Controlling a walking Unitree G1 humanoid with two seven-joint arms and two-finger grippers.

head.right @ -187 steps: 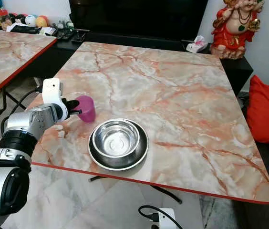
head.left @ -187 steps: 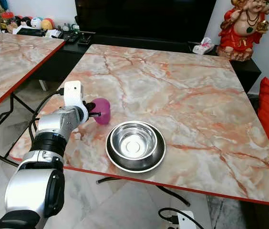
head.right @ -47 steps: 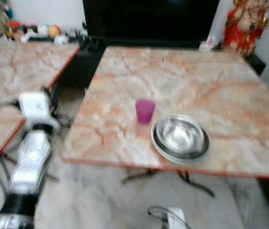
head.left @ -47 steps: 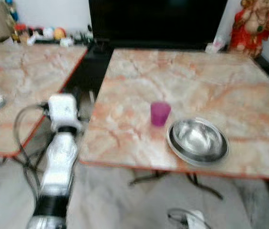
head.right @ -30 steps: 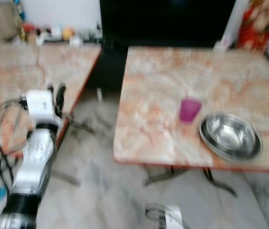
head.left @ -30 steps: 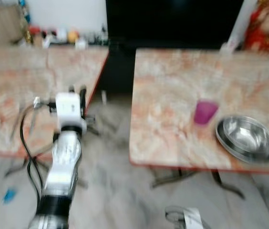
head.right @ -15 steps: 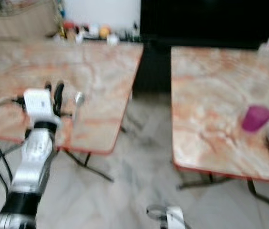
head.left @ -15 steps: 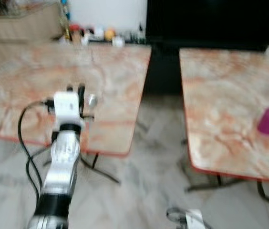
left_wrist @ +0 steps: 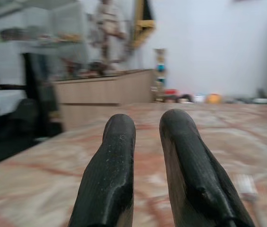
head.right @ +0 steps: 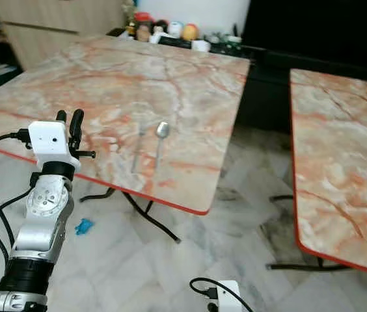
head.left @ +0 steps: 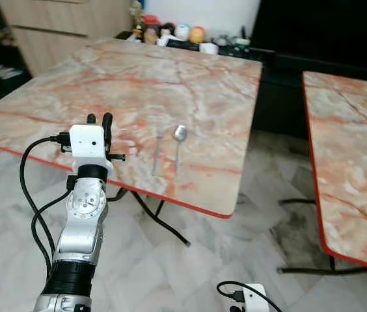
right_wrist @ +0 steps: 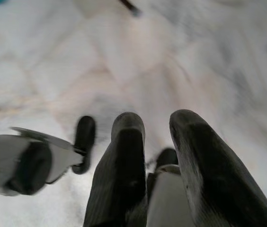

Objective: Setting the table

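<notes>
Facing a marble-patterned bench (head.left: 73,84) with red edging, head cameras looking down on it

Item 1: spoon (head.left: 179,140), lying flat near the front edge of that bench, bowl end away from the robot, handle toward it. Item 2: fork (head.left: 157,151), just beside the spoon on its left, roughly parallel; the pair lie as cutlery laid out for collection.

Item 3: left pincer (head.left: 98,119), raised well above the bench's front edge, left of the cutlery and apart from it; fingers (left_wrist: 117,156) close together with a narrow gap, holding nothing, likely poised to reach for the cutlery.

Item 4: right pincer (right_wrist: 155,142), hanging idle, pointed at the pale floor (right_wrist: 53,56), fingers slightly parted, empty.

Item 5: second bench (head.left: 359,162), to the robot's right, probably the one being set

Item 6: small ornaments (head.left: 170,31) beyond the far edge
</notes>
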